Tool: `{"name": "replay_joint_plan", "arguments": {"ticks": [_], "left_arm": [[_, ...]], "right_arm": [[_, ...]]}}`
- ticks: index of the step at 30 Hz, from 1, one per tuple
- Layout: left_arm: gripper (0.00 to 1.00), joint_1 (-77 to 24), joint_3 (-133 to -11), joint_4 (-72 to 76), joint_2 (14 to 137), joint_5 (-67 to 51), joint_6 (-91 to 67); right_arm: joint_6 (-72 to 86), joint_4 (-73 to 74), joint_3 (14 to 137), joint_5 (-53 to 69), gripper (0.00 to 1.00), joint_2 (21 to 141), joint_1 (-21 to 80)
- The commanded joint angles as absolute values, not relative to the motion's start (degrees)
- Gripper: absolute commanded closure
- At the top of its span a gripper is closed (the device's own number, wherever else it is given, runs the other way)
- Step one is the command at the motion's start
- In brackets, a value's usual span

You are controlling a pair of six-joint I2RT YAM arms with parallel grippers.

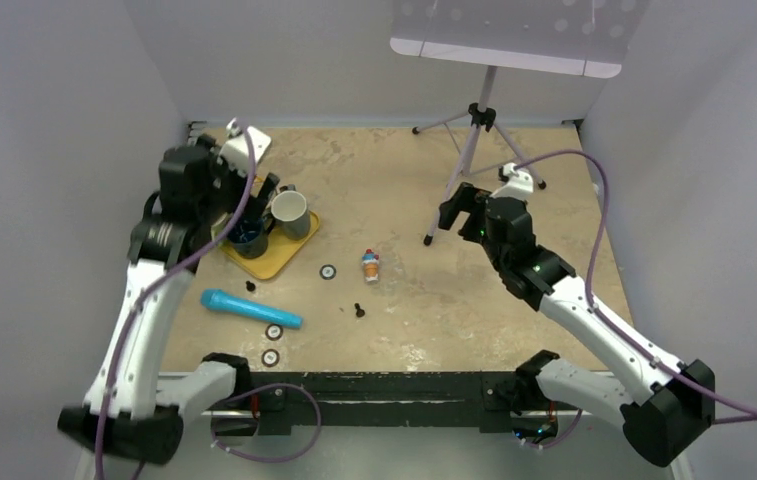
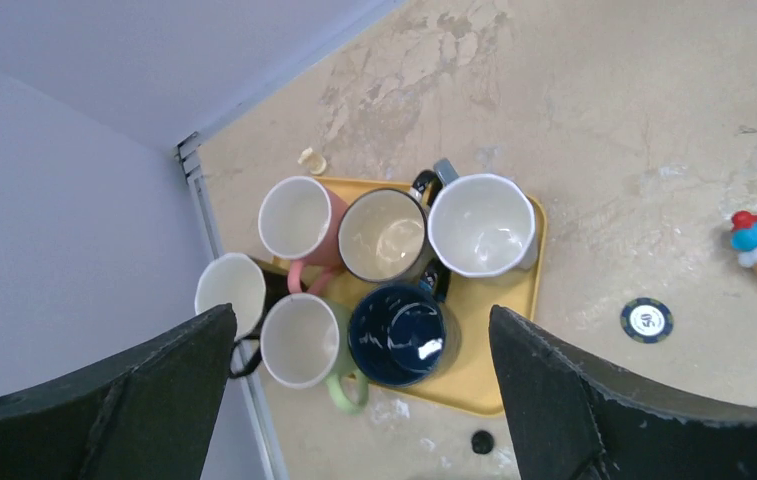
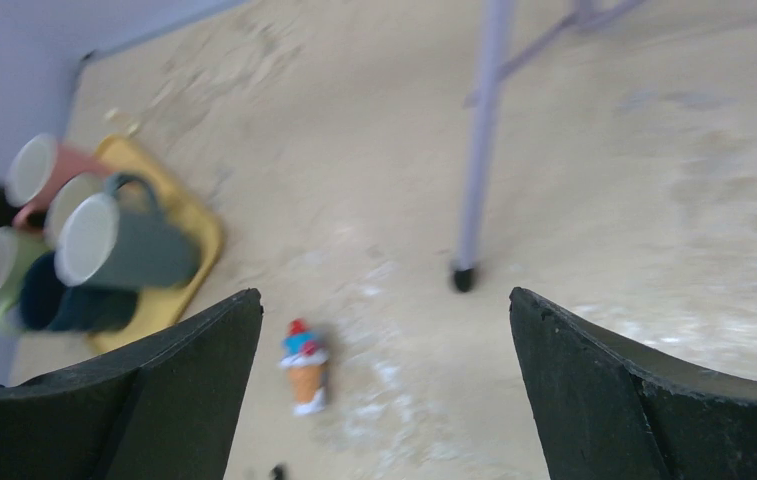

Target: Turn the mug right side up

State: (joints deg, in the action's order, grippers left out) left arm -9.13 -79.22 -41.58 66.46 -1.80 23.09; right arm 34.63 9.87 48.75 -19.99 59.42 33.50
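At the bottom of the top view, just ahead of the arm bases, a poker chip [image 1: 270, 357] lies on the table [image 1: 404, 200] with a second chip [image 1: 274, 331] just above it. A blue cylinder [image 1: 251, 309] lies flat beside them at lower left. Toward the middle of the frame sit a small black piece [image 1: 359, 309], a third chip [image 1: 327, 271] and an ice-cream toy [image 1: 371, 266]. At centre left is the yellow tray [image 2: 474, 380], crowded with six mugs. In the left wrist view every one shows its open mouth to the camera: the dark blue mug [image 2: 396, 334], green mug [image 2: 300, 340], black mug [image 2: 231, 290], pink mug [image 2: 296, 218], black-rimmed mug [image 2: 382, 235] and grey mug [image 2: 481, 224]. Whether the two leftmost mugs stand on the tray cannot be told. The left gripper [image 2: 362, 325] hangs above this cluster with its fingers spread wide and nothing between them, and the dark blue mug lies under the gap. At centre right the right gripper [image 3: 382, 300] hovers over bare table, fingers likewise apart and empty, near a foot of the tripod [image 1: 476, 130]. The tripod stands at upper centre and carries a white panel [image 1: 504, 45].
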Motion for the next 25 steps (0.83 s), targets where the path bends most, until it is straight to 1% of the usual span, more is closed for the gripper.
{"name": "replay_joint_plan", "arguments": {"ticks": [1,4,6,9,11,13,18,20,22,25], "left_arm": [[0.0,-9.0,-59.2,-27.1,50.9,1.7,17.4],[0.0,-9.0,-47.7,-23.1,41.7,6.2,14.5],[0.0,-9.0,-42.6,-23.3,38.0,9.1,12.4],[0.0,-9.0,-36.8,-25.5,34.0,12.2,11.2],[0.0,-9.0,-33.2,-24.1,31.5,15.9,11.5],[0.0,-9.0,-29.7,-21.9,30.2,16.8,12.6],[0.0,-9.0,-26.7,-19.4,32.4,17.6,16.5],[0.01,-9.0,-26.7,-21.5,33.1,14.8,18.4],[0.04,-9.0,-26.4,-23.6,32.8,10.9,20.5],[0.04,-9.0,-27.0,-23.8,32.5,10.0,19.1]], "right_arm": [[28.2,1.9,41.2,-35.8,0.01,52.4,31.9],[24.5,-2.9,36.3,-40.9,0.01,47.9,32.0],[23.3,-5.0,34.1,-44.6,0.01,45.6,32.0],[19.9,-6.7,31.6,-44.7,0.01,42.3,31.9],[19.5,-8.3,29.4,-44.8,0.01,39.7,32.0],[19.3,-9.6,27.1,-44.8,0.02,36.7,32.0],[20.5,-9.8,25.2,-44.0,0.01,33.4,31.9],[20.2,-9.7,25.4,-43.0,0.02,33.6,31.9],[20.4,-9.4,25.6,-42.8,0.01,34.1,32.0],[20.8,-10.6,25.2,-43.3,0.01,35.5,32.0]]}}
